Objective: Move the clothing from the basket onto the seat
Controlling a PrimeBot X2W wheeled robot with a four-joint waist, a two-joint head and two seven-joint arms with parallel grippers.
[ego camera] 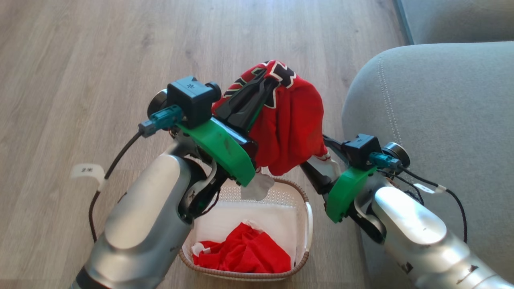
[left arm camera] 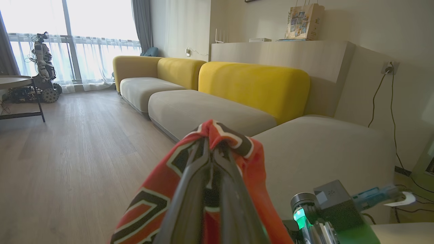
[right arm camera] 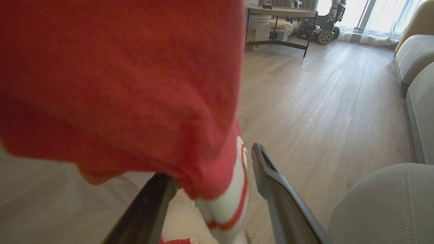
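1. The left gripper (ego camera: 265,86), at the centre of the head view, is clamped tight on a bunched fold of the red basketball jersey with white trim and black numerals (ego camera: 293,124). The rest of the jersey hangs free, lifted above the basket.
2. The right gripper (ego camera: 321,160), right of centre, stands wide. The jersey's striped hem dangles between its fingers ungripped, and the gripper is probably there to steady the cloth.
3. The small white perforated plastic basket with a brown woven rim (ego camera: 307,216), at lower centre, holds a second crumpled red garment (ego camera: 245,253) at its near end.
4. The large grey-green fabric sofa seat (ego camera: 441,120) takes up the right side, just beside the basket. The jersey has not yet reached it.
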